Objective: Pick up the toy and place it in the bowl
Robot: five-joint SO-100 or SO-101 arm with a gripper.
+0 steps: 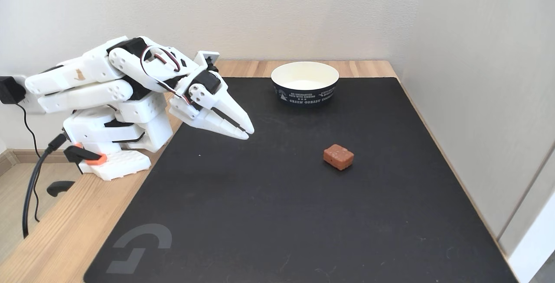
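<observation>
Your toy (338,157) sits on the black mat (303,213), well apart from the bowl (305,82) behind it; nothing is done yet. The bowl looks empty. Your end effector (247,133) hovers at the mat's left edge, fingers closed on nothing. Grasping and placing remain.

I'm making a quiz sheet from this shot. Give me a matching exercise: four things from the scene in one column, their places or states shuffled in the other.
Things:
1. toy
2. bowl
3. tool
4. mat

Descriptions:
A. black, covering most of the wooden table
B. shut, hanging above the mat's left part
C. empty, at the mat's far edge
D. lying on the mat, right of centre

Pairs: 1-D, 2-C, 3-B, 4-A
</observation>
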